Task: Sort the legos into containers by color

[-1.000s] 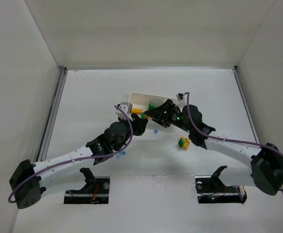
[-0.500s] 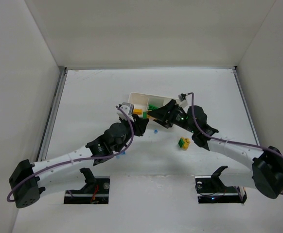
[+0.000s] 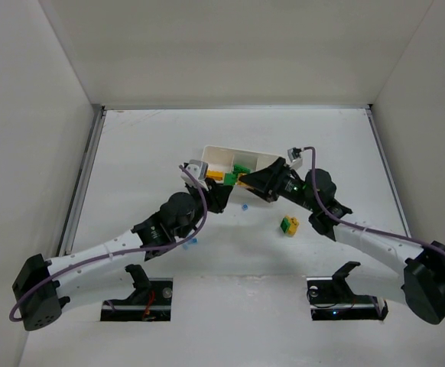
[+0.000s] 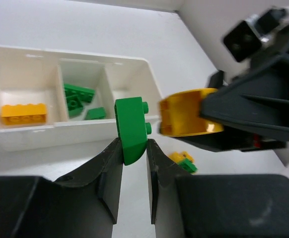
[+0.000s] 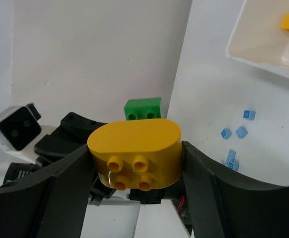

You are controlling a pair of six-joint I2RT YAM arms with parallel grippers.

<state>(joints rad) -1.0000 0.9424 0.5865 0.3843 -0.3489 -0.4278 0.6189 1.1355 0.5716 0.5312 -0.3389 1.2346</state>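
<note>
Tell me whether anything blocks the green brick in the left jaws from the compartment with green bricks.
Nothing visible does. The green brick hangs just before the tray, facing its middle compartment. The right gripper with its yellow brick is close beside, not between.

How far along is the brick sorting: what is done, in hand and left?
Done: the tray holds an orange brick in one end compartment and green bricks in the middle one. In hand: the left tool grips a green brick, the right tool a yellow brick, both near the tray. Left: small blue bricks and a yellow-green pair lie on the table.
</note>
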